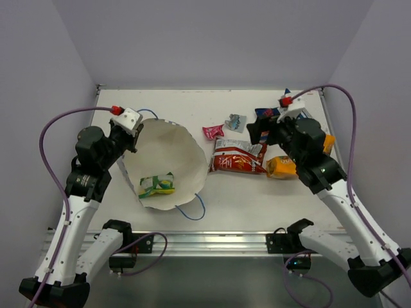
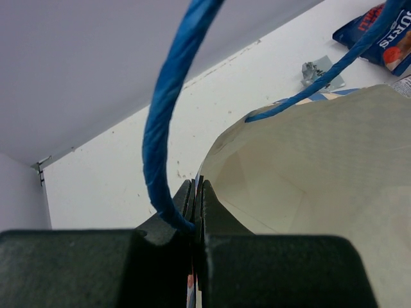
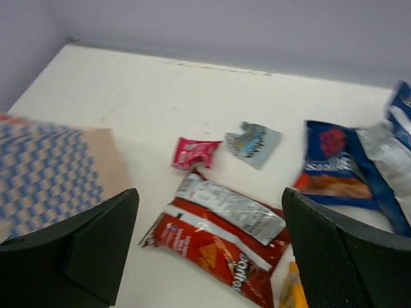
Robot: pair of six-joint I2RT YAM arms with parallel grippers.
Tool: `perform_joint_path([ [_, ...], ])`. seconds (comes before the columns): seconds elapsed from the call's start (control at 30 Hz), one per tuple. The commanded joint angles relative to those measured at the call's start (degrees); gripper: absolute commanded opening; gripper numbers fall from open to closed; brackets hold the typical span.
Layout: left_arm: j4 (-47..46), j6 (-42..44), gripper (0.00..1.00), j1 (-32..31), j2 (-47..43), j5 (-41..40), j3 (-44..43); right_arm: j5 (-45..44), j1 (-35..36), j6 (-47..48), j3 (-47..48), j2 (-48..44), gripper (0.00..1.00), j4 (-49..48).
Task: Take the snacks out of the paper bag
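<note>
The paper bag (image 1: pixel 168 149) stands upright at the left, its cream mouth facing the camera, and a green snack (image 1: pixel 157 185) rests inside. My left gripper (image 2: pixel 196 192) is shut on the bag's rim, beside a blue cord handle (image 2: pixel 160 128). My right gripper (image 3: pixel 209 250) stands open above the red-silver packet (image 3: pixel 225 231), holding nothing. On the table lie a tiny pink packet (image 3: pixel 194 153), a silvery-teal one (image 3: pixel 253 144), a blue one (image 3: pixel 331 163), a blue-white one (image 3: pixel 392 154) and an orange one (image 1: pixel 281 167).
The bag's checkered outer side (image 3: pixel 45 173) fills the left of the right wrist view. A second orange packet (image 1: pixel 329 142) shows behind the right arm. The bag's other handle (image 1: pixel 192 208) loops toward the table's near edge. Grey walls close in the table.
</note>
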State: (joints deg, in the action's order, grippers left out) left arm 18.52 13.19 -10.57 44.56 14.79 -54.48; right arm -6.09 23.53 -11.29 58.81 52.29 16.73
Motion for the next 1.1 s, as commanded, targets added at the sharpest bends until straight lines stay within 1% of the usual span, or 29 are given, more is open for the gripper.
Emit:
perform_joint_path([
  [0.0,-1.74,2.27,0.00,-0.33,0.62,3.75,-2.30,8.63,10.87,8.37,4.91,4.02,0.95,-2.06],
  [0.07,-1.39,3.16,0.00,-0.33,1.06,4.98,-2.91,9.34,16.17,13.37,5.62,6.06,0.96,-2.58],
  [0.1,-1.39,3.33,0.00,-0.33,1.49,5.95,-3.00,9.77,21.33,14.96,5.62,7.81,0.96,-3.63],
  [0.13,-1.39,4.03,0.00,-0.33,1.67,6.56,-3.18,10.39,23.64,17.07,5.70,8.69,0.96,-4.16],
  [0.17,-1.39,4.38,0.00,-0.33,1.85,7.18,-3.09,12.74,25.84,17.87,5.79,9.66,0.96,-4.77],
  [0.2,-1.39,4.74,0.00,-0.33,2.02,7.71,-3.00,13.98,29.95,18.84,5.88,10.63,0.95,-6.08],
  [0.27,-1.21,5.44,0.00,-0.33,2.29,8.33,-3.00,14.70,33.76,21.30,6.76,14.23,0.96,-6.89],
  [0.3,-1.12,5.62,0.00,-0.33,2.46,9.03,-2.92,15.05,36.82,22.27,7.46,15.72,0.96,-6.63],
  [0.33,-1.12,5.97,0.00,-0.42,2.55,9.29,-2.83,14.44,38.16,23.58,9.20,19.04,0.96,-6.45],
  [0.4,-0.77,5.97,0.00,-0.33,2.82,9.82,-2.91,12.34,41.31,24.91,11.15,22.31,0.96,-5.23],
  [0.5,-0.07,6.85,0.00,-0.33,2.12,11.05,-2.65,11.71,43.61,27.46,13.70,27.33,0.96,-6.00],
  [0.67,0.28,7.37,0.00,-0.33,0.36,12.55,-1.68,16.36,44.32,29.74,18.87,34.70,0.96,-5.57],
  [0.8,0.99,7.29,0.00,-0.33,-0.26,12.81,-2.21,17.08,45.98,31.94,22.75,42.34,0.96,-3.99],
  [0.93,1.25,7.20,0.00,-0.33,-0.87,13.16,-2.65,16.90,47.48,33.43,25.13,46.83,0.99,-3.37],
  [1.07,1.34,7.02,0.00,-0.33,-1.31,13.69,-2.21,17.25,48.63,34.31,25.57,50.01,0.99,-2.67],
])
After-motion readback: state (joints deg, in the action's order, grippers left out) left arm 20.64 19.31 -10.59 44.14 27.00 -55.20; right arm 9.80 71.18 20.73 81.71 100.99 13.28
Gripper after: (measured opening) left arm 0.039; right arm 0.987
